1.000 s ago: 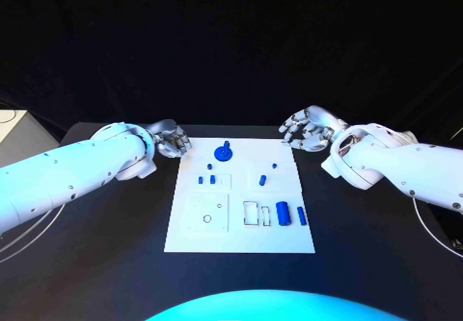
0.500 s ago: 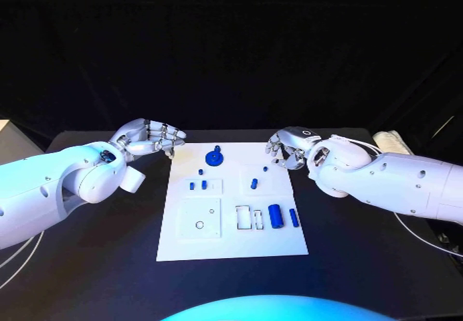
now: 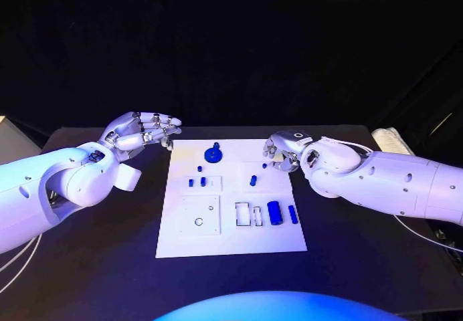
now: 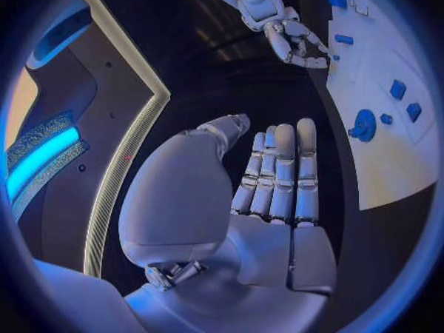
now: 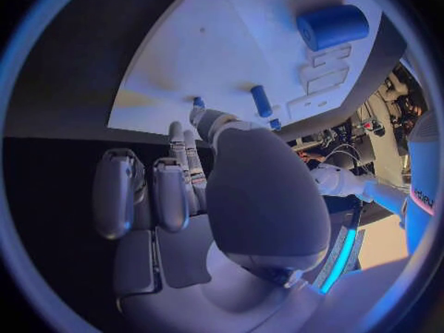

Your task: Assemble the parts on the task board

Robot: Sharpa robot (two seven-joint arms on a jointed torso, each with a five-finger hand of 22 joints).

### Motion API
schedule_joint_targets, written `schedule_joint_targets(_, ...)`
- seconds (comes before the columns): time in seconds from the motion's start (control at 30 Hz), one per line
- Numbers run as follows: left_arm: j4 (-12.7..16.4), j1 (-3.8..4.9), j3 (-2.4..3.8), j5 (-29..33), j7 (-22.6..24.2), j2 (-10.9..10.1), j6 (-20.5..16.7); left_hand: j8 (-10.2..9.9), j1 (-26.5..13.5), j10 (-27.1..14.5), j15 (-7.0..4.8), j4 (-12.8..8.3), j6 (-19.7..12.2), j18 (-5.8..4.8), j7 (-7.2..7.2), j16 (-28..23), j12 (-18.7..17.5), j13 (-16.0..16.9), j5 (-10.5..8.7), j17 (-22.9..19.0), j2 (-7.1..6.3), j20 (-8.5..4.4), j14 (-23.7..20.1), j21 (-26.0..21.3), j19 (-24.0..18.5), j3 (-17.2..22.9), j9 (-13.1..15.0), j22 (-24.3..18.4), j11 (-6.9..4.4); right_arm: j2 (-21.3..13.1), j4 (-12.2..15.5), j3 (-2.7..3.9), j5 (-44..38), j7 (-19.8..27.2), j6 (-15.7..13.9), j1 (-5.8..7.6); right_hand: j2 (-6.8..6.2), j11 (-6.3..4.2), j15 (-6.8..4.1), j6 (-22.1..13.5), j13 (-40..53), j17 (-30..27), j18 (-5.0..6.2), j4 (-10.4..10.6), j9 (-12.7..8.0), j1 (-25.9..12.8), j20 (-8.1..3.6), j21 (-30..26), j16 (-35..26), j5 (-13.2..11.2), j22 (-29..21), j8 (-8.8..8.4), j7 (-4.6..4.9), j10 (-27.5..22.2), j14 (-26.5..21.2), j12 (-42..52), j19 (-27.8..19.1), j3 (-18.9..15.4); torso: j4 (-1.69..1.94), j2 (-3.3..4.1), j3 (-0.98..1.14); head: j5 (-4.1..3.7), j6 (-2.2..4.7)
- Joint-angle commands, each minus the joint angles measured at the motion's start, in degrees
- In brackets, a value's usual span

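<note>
Task board mid-bench, both hands empty at its far corners

Task board (image 3: 231,241) lies flat in the middle of the black bench (image 3: 357,267), long side running near to far.

Left hand (image 3: 143,132) hovers just off the board's far-left corner, over the bench. Fingers loosely apart, nothing in them. Left wrist view confirms: fingers (image 4: 282,170) straight, side by side, palm bare.

On the board, left to right:
- two small blue pegs (image 3: 196,181) standing in a raised square, left of centre
- blue round gear piece (image 3: 212,156) at the far edge
- short blue pin (image 3: 253,180) near centre
- large blue cylinder (image 3: 274,212) and a thinner blue bar (image 3: 292,214) on the right side, lying along the board

Right hand (image 3: 283,155) sits at the far-right edge of the board, fingers curled downward, holding nothing. Right wrist view: fingers (image 5: 176,185) bent in over the bench, none touching a part.
</note>
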Motion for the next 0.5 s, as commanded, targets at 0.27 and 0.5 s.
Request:
schedule_joint_targets(0.27,1.0,0.0,0.07,1.8,1.9,-0.3,0.6,0.3,0.9,0.4,0.07,0.1,0.5,0.38,-0.06,-0.3,0.3,-0.1,-0.04,-0.1,0.12,-0.11,-0.3,-0.4,0.7,-0.3,0.1,-0.2,-0.17,1.5,-0.9,-0.05,-1.9,-0.1,2.2,-1.03,0.41,-0.28,-0.18,0.9,-0.8,-0.9,-0.31,-0.3,0.2,-1.3,-0.36,0.0,-0.8,-0.3,6.6,-0.16,-0.23,1.2,2.5,-0.8,1.5,0.9,0.04,0.07,0.13,0.16,-0.17)
schedule_joint_targets(0.5,1.3,0.01,0.07,1.7,1.9,-0.3,0.6,0.3,0.9,0.4,0.1,0.2,0.5,0.37,-0.01,-0.4,0.3,-0.1,-0.11,-0.1,0.09,-0.11,-0.3,-0.5,0.7,-0.5,0.0,-0.3,-0.12,2.4,-1.9,-0.06,-1.8,0.0,2.3,-1.36,0.68,-0.3,0.02,1.3,-1.3,-1.2,-0.3,-0.6,0.4,-1.7,-0.3,-0.2,-1.0,-0.3,6.6,-0.12,-0.21,1.9,2.5,-1.1,1.6,1.4,0.08,0.03,0.14,0.25,-0.13)
